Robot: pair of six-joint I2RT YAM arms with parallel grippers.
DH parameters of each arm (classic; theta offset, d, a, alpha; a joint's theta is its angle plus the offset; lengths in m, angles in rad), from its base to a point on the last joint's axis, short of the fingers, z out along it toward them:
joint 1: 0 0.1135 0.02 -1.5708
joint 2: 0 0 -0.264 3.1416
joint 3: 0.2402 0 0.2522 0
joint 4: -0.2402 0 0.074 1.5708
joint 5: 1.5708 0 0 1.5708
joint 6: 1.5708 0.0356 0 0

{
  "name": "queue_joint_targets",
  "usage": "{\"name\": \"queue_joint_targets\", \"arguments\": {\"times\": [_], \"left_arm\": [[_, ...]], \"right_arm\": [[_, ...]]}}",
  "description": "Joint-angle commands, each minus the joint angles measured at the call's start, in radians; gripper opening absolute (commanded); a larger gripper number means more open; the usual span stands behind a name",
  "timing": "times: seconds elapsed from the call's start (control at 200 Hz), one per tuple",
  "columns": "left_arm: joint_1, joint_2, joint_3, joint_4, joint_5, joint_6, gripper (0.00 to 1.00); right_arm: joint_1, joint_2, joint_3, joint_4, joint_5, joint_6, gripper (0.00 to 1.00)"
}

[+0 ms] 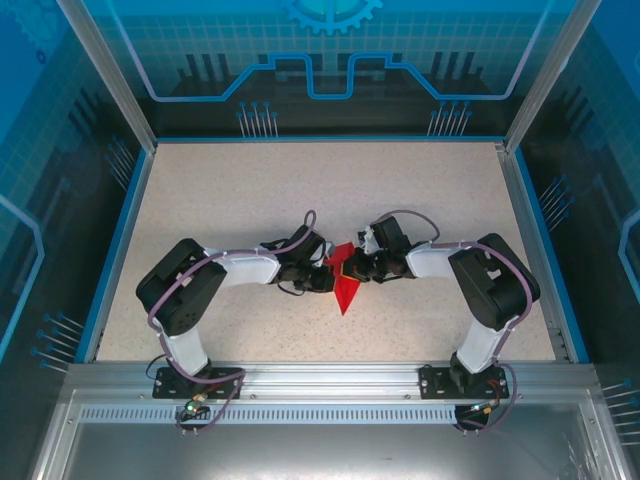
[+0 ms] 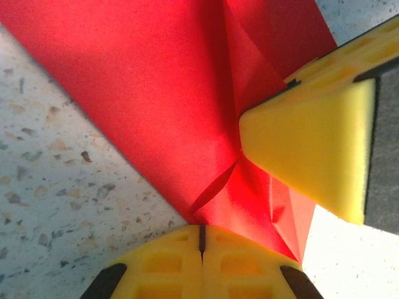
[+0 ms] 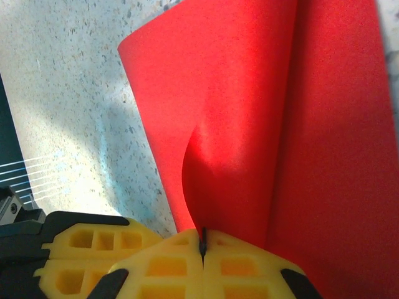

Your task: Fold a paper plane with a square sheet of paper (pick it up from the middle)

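Square sheet of paper [image 1: 346, 290], frame centre, creased to a point, is pinched by tight-closed left gripper [image 1: 320, 275] and right gripper [image 1: 363, 268]; final folds judged outstanding.

text: none legible in any view | numbers: none legible | brands, labels: none legible | sign: light-blue gear-wheel emblem [image 1: 332, 12], cut off by the top edge, upper centre of the top view, on the translucent blue back wall panel [image 1: 200, 60], above a light-blue circuit-style outline [image 1: 330, 95], carrying no lettering
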Motion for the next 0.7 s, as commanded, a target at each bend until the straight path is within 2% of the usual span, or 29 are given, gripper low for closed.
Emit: {"name": "queue_joint_targets", "arguments": {"times": [0.0,0.695], "left_arm": [[0.01,0.049,-0.028,0.057,0.002,-0.008,0.0],[0.013,0.045,-0.086,0.128,0.004,-0.018,0.0]], "right_arm": [[0.02,-0.011,0.026,-0.021,-0.006,-0.01,0.03],[0.048,0.035,0.054,-0.029,-0.001,-0.002,0.03]]}}
